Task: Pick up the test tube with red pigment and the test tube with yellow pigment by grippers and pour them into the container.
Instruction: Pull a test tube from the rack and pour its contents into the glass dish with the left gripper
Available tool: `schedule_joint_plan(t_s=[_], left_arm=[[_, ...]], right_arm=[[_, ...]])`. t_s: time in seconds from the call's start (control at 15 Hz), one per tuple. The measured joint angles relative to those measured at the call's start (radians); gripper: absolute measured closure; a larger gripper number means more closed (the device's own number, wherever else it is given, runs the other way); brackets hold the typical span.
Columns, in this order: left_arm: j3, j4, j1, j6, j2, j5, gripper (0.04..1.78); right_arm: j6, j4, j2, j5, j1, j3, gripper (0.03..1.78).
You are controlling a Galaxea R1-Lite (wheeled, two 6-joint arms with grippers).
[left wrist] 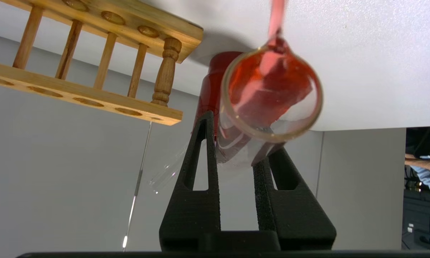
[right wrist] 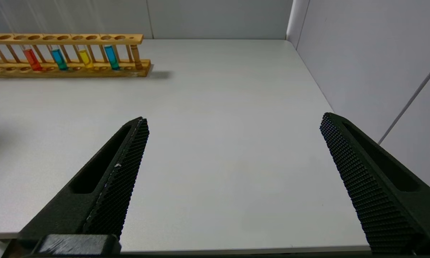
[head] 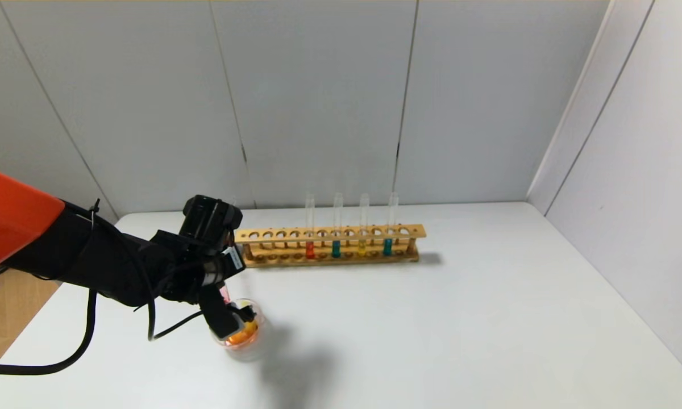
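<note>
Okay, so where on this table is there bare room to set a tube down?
Bare table lies in front of the wooden rack and out to the robot's right. It is crowded at the container, where the left gripper tips the red tube.

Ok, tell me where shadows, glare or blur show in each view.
Head view: soft shadow on the table beside the container. Left wrist view: the tilted red tube close up, its pouring stream blurred. Right wrist view: rack casts a short shadow; even light, no glare.

Tipped test tube with red pigment [left wrist: 268,104] streams red liquid into the container [head: 245,335] of orange liquid
</note>
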Motion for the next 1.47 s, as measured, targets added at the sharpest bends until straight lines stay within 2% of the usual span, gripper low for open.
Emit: schedule_joint_plan(t_s=[0.93, 1.13, 1.47], left_arm=[[-0.011, -0.003, -0.026, 0.064, -0.018, 0.039, 1.50], [-0.009, -0.059, -0.033, 0.107, -0.022, 0.050, 1.50], [-0.014, -0.066, -0.035, 0.207, -0.041, 0.049, 1.50]], right_arm=[[0.000, 0.000, 0.000, 0.000, 0.000, 0.000, 0.06], [0.000, 0.000, 0.000, 0.000, 0.000, 0.000, 0.06], [0.000, 0.000, 0.000, 0.000, 0.001, 0.000, 0.06]])
